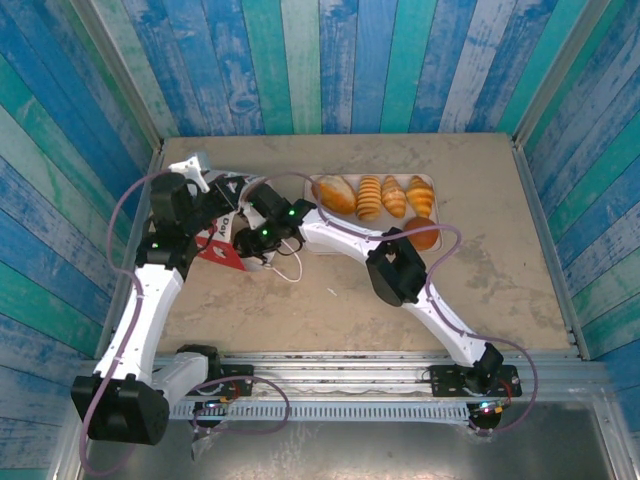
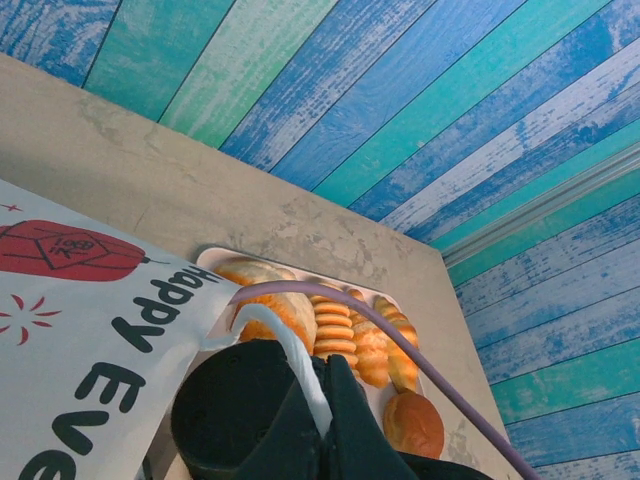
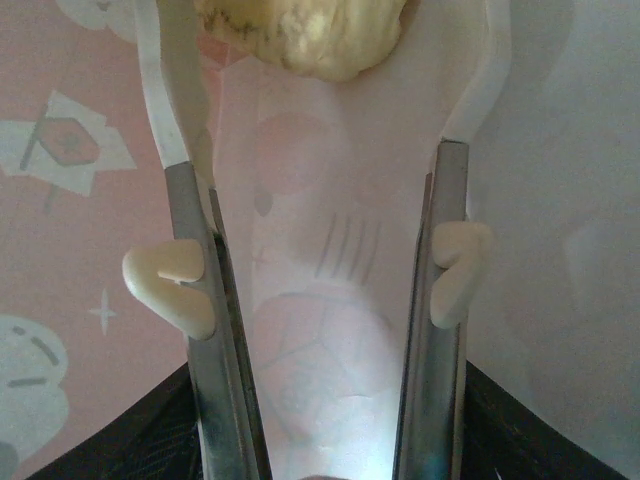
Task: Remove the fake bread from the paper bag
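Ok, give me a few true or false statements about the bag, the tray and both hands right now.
1. The right hand is inside the paper bag. True.
2. Its fingers are shut tight. False: they stand apart, with a pale piece of fake bread between the tips.
3. The tray holds nothing. False: several pastries lie on it.
4. The left hand pinches the bag's white string handle. True.
5. The bag's print includes the word "Happy". True.
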You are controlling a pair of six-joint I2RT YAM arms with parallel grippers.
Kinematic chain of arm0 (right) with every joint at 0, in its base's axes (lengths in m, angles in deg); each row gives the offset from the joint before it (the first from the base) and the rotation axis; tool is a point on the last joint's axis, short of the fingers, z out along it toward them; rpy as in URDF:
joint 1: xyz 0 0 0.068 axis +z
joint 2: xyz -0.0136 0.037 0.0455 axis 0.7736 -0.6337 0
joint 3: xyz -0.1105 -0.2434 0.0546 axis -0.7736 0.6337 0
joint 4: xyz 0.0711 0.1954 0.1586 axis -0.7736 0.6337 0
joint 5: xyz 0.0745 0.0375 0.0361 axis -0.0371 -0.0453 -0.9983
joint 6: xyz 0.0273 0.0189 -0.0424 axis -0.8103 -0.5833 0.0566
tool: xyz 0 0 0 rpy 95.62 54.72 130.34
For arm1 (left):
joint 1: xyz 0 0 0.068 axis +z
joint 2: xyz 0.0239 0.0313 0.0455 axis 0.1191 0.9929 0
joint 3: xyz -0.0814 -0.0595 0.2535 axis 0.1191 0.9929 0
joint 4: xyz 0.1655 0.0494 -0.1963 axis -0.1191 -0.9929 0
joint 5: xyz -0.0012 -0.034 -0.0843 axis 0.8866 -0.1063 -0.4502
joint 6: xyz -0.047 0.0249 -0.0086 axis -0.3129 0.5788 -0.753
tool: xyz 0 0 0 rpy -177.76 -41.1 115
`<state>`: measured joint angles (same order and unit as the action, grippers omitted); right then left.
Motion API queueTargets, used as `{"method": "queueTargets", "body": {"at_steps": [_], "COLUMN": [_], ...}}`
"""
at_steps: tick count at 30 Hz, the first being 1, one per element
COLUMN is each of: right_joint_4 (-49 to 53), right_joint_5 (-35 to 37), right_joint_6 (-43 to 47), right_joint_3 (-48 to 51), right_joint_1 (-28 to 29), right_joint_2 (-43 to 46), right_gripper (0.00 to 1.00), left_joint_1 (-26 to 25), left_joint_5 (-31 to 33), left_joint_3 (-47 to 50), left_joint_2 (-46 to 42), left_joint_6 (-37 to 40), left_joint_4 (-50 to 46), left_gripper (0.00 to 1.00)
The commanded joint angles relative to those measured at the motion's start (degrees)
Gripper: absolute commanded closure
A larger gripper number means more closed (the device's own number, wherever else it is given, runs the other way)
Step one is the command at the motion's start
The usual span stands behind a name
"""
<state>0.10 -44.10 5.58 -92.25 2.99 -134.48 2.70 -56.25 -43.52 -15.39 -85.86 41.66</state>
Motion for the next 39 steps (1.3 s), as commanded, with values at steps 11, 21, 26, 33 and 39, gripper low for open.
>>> {"method": "queueTargets", "body": {"at_steps": [11,21,26,33,39], "right_joint_4": [0.01,-0.59,-1.59,-4.28,-5.48], "right_joint_5": [-3.18,7.88,13.26,14.74,20.05], "right_joint_6": [0.76,8.97,11.48,12.59,14.73], "right_joint_3": [-4.30,6.50,14.78,23.77,31.12], "right_joint_1": [0.55,1.41,1.54,1.60,1.68], "right_joint_2": [-2.21,8.95,15.39,21.99,28.30], "right_gripper": [0.52,0.64,0.65,0.65,0.65], "left_joint_1": [-0.15,-0.10,-0.15,-0.09,-0.08], "left_joint_5": [-0.13,5.35,8.25,10.25,10.98], "left_joint_3": [0.38,0.50,0.47,0.40,-0.09], "left_joint_2": [-0.47,-1.42,-2.03,-2.31,-2.32], "left_joint_6": [0.21,1.71,2.15,2.51,3.19], "left_joint_4": [1.23,-1.45,-2.76,-3.62,-4.26], "left_gripper": [1.00,1.00,1.00,1.00,1.00]}}
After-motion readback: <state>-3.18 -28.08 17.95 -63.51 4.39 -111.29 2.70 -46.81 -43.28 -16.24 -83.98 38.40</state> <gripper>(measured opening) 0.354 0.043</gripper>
